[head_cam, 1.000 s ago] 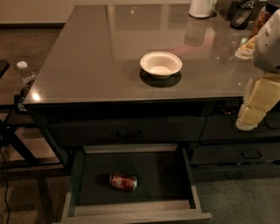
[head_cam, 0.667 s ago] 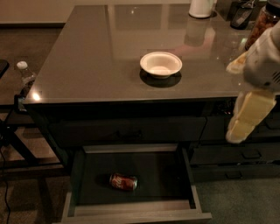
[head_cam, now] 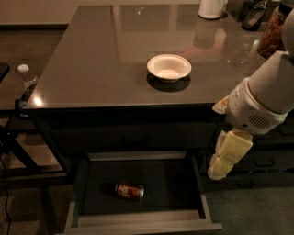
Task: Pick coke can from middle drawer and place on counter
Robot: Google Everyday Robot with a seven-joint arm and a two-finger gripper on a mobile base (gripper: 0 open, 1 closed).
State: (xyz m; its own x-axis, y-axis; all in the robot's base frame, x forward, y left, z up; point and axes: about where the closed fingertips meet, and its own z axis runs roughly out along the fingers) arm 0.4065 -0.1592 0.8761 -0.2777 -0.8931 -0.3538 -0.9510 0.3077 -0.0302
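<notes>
So the small red aluminium coke can (head_cam: 129,190) is lying on its side on the dark flat bottom of the wide, shallow dark grey drawer (head_cam: 138,220), which is pulled out. The can's long axis runs pretty much left to right, tilted a touch so the right end sits slightly nearer the front. That right end looks silvery, and there's white lettering on the side. It's left of the drawer's middle and isn't touching any wall.

The pale yellowish gripper (head_cam: 219,170) hangs off the chunky white arm (head_cam: 262,103) on the right side, pointing down. It's just outside the drawer's right wall, lower than the front edge of the big glossy dark grey tabletop (head_cam: 101,59) and in front of the narrower dark drawers (head_cam: 268,160) on the right. It's released, wide open. It has nothing in it, and it's well apart from the can.

Up on the tabletop there's a round white bowl (head_cam: 168,67) near the middle and a white container (head_cam: 211,8) at the far edge. A clear plastic bottle with a white cap (head_cam: 26,79) stands off to the left, beside the tabletop's corner.
</notes>
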